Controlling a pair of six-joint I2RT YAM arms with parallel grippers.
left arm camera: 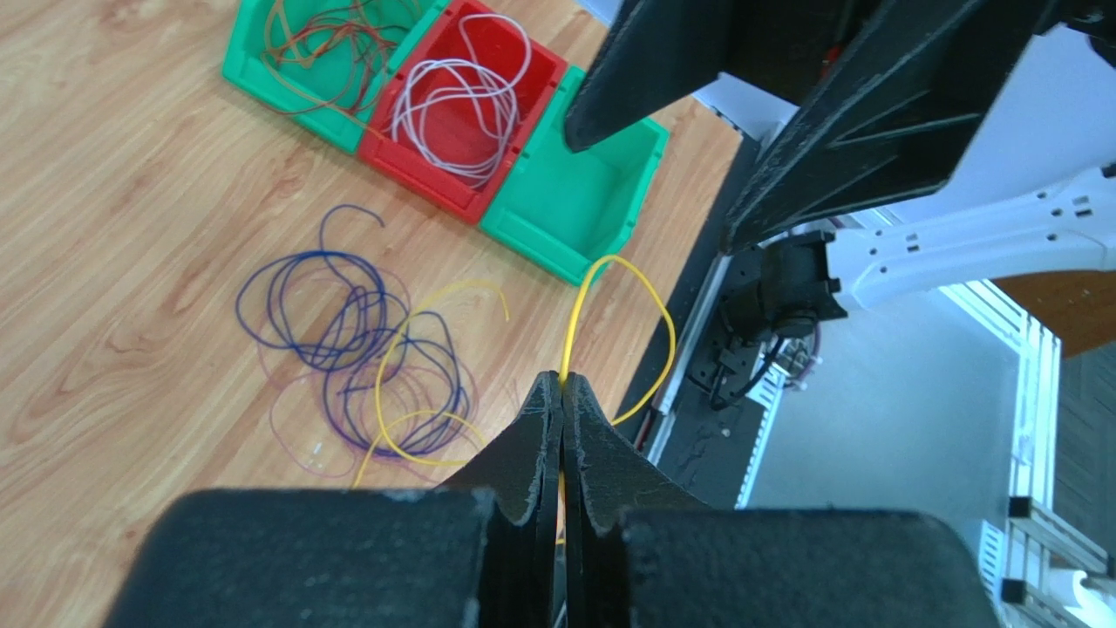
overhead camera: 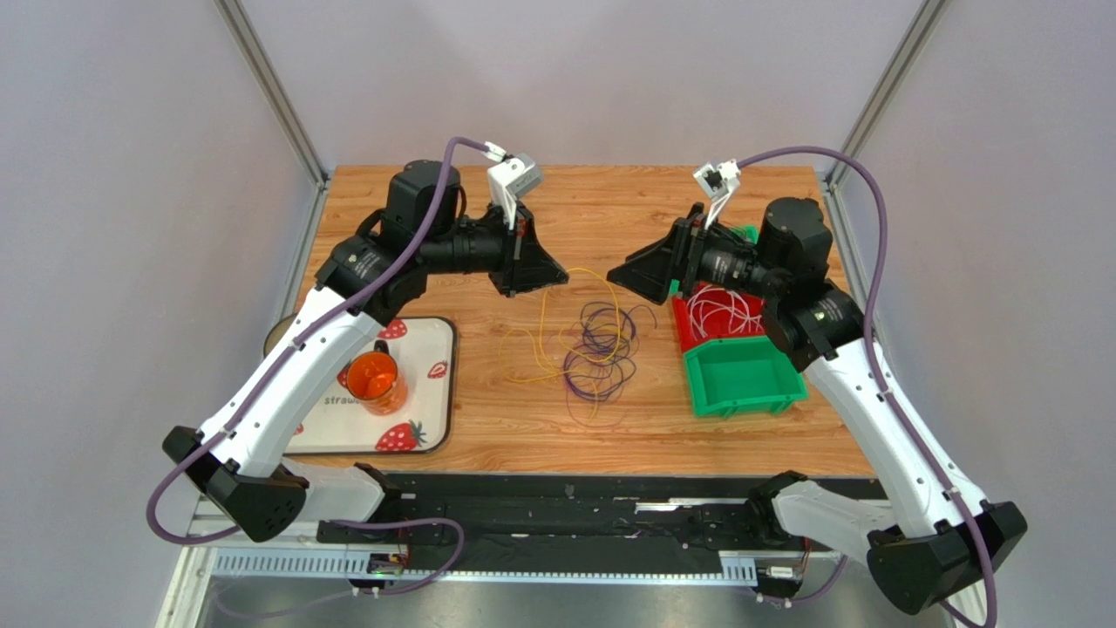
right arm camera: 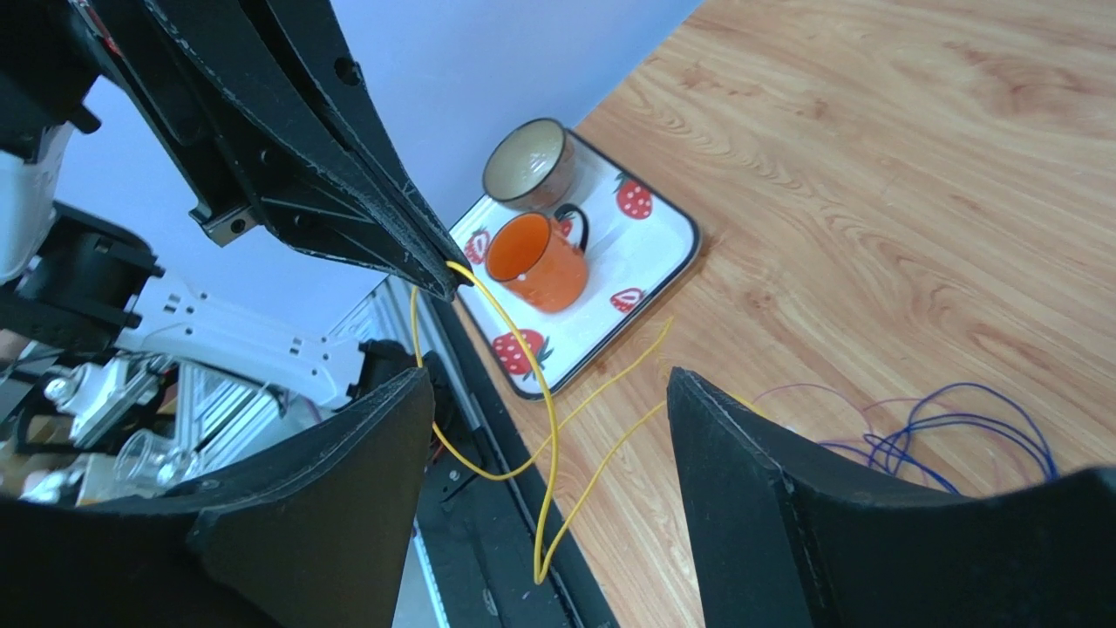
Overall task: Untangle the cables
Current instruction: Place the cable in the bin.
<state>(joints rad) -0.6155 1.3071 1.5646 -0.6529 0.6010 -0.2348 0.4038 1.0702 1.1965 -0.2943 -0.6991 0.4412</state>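
My left gripper [left arm camera: 563,382] is shut on a yellow cable [left arm camera: 569,343], which loops up from its tips and trails down to the table. A tangle of purple and blue cables [overhead camera: 599,351] lies mid-table, with yellow strands woven through it [left arm camera: 393,393]. My right gripper [right arm camera: 550,380] hangs open, facing the left gripper [overhead camera: 557,278]. The yellow cable [right arm camera: 552,445] dangles in the gap between the right fingers [right arm camera: 328,497] without touching them. A white cable [left arm camera: 459,92] lies coiled in the red bin [left arm camera: 537,68], and orange and red cables [left arm camera: 321,46] lie in a green bin [left arm camera: 249,66].
An empty green bin [overhead camera: 744,380] stands beside the red bin [overhead camera: 684,334] at the right. At the left, a strawberry tray [overhead camera: 439,393] carries an orange mug [overhead camera: 373,380]. A beige cup [right arm camera: 531,164] sits behind the mug [right arm camera: 537,259].
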